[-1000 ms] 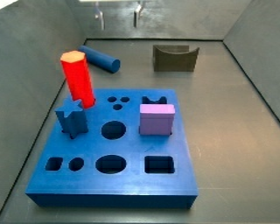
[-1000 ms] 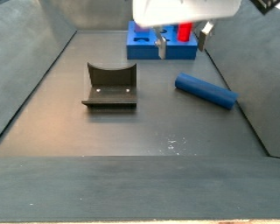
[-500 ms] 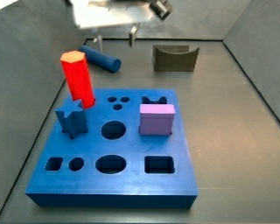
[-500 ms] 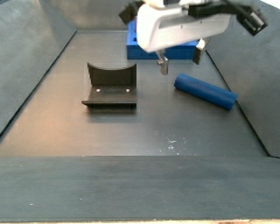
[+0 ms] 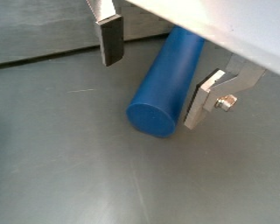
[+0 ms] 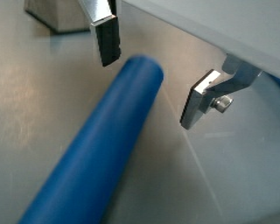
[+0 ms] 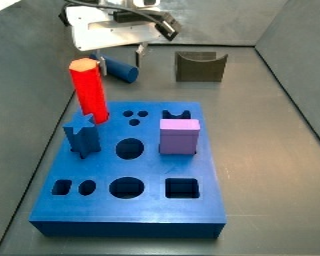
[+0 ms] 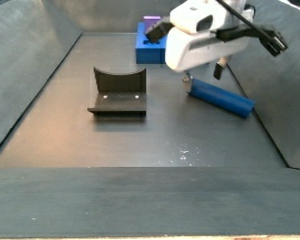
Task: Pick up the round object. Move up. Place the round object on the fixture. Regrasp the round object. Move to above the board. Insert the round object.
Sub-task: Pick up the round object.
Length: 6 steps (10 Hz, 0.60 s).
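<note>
Here the gripper (image 5: 154, 83) hangs low over the round object (image 5: 168, 80), a plain blue peg lying flat on the dark floor near the side wall, well apart from the fixture (image 8: 119, 93) and short of the board (image 7: 129, 170). In both wrist views the two silver fingers (image 6: 105, 33) stand spread apart on either side of the peg, with clear floor showing between each pad and the blue surface, so the jaws are released and hold nothing. The relation that matters is good: the peg's long axis runs crosswise to the line between the fingers, so closing them would pinch it across its round body, not along its length. The fingers appear to straddle the peg near one flat end, not its middle, which may leave the far length hanging out of the grip. In a side view the gripper (image 8: 202, 67) sits right above the peg's (image 8: 223, 97) nearer end. The pick-up is judged not yet made.
</note>
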Motion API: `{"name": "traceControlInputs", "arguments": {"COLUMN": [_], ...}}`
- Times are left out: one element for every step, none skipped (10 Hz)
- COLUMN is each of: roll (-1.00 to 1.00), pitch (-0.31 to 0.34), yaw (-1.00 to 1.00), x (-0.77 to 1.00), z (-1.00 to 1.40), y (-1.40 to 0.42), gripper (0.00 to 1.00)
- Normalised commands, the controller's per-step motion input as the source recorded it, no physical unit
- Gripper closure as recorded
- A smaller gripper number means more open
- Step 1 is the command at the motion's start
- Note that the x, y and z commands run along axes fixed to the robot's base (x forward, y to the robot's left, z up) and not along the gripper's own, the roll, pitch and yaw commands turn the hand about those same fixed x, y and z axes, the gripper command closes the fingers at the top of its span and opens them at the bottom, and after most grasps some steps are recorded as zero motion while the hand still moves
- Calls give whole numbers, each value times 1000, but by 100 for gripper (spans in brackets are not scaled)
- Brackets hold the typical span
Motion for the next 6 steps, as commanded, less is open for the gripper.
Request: {"name": "traceControlInputs", "arguments": {"roll": [320, 177, 111, 73, -13, 0], "pitch": [114, 67, 4, -14, -100, 0], "yaw": [6, 0, 0, 0, 0, 0], "x": [-120, -26, -77, -254, -83, 0], "z": [-394, -357, -349, -303, -51, 0], "y": [91, 40, 0, 0, 0, 0], "gripper": [0, 0, 0, 0, 0, 0]}}
